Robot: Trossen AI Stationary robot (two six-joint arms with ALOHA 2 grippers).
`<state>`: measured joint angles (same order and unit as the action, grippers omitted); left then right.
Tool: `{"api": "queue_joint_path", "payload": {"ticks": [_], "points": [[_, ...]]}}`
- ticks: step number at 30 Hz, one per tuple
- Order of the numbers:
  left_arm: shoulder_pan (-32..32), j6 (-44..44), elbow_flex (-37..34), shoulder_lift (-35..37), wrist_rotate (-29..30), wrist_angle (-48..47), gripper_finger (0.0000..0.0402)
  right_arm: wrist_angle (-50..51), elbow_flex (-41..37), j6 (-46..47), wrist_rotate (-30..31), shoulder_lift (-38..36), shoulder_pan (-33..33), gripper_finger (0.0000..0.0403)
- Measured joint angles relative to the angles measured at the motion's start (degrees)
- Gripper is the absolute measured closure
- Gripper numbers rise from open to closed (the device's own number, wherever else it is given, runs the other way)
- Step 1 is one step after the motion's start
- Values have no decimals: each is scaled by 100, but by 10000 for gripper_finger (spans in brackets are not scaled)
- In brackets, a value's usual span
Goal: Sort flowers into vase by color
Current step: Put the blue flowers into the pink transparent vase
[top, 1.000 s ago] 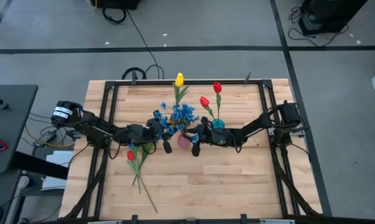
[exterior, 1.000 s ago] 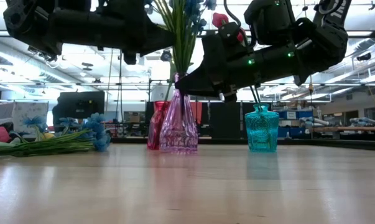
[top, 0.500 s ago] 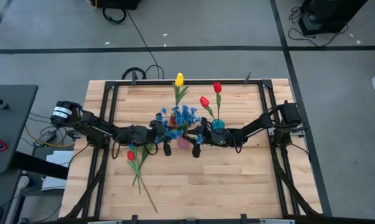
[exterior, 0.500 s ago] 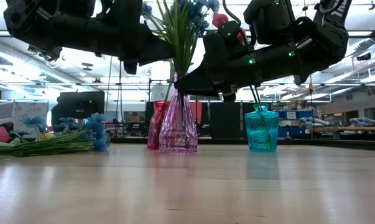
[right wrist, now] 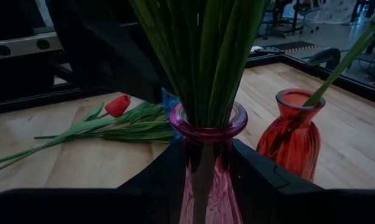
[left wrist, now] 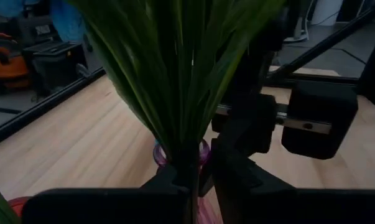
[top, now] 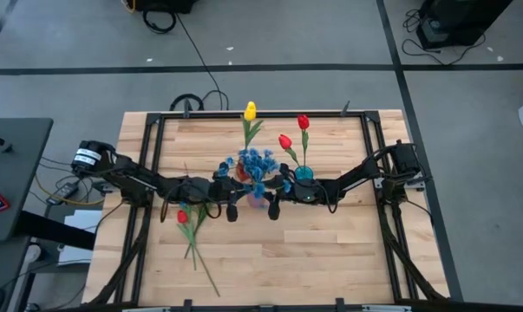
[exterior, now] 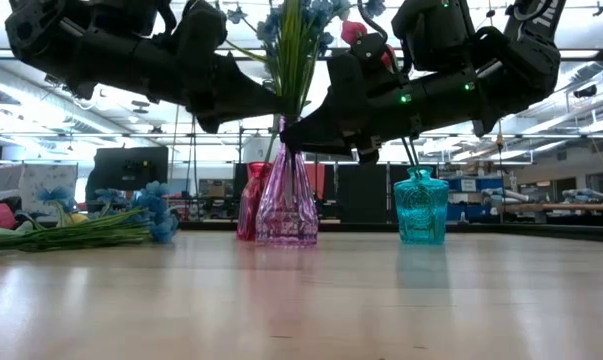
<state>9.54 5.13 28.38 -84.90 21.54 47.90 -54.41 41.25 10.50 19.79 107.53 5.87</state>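
loose flowers point(top: 192, 234) lie on the tabletop point(top: 330, 251) at left | our left hand point(exterior: 271, 100) pinches the blue bunch point(top: 254, 165), stems already in the pink vase point(exterior: 286, 205) | our right hand point(right wrist: 203, 171) clamps that vase's neck | risk: stems springing out or vase tipping on release

Seen from directly overhead: the whole wooden table point(top: 270, 260), both arms reaching toward its centre from nine and three o'clock. Seen level from the tabletop: across the boards into the room beyond, arms entering from twelve o'clock. Seen close from each wrist: the pink vase point(right wrist: 207, 168) at the fingertips, green stems point(left wrist: 175, 81) rising at twelve. Shared by all four views: that pink vase point(exterior: 286, 200); shared by low and right wrist views: the red vase point(right wrist: 294, 134) beside it.
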Motion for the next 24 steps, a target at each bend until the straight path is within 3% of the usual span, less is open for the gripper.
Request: {"api": "queue_joint_path", "payload": {"ticks": [4, 11, 14, 24], "points": [[49, -91, 0, 12, -97, 213, 325, 4, -2, 6, -2, 0, 0, 267], [70, -49, 7, 26, 60, 254, 206, 164, -24, 113, 10, 17, -6, 203], [114, -181, 7, 74, 83, 148, 173, 216, -24, 138, 19, 17, -2, 184], [527, -225, 11, 951, 594, -1173, 171, 200, -19, 109, 4, 17, -2, 161]]}}
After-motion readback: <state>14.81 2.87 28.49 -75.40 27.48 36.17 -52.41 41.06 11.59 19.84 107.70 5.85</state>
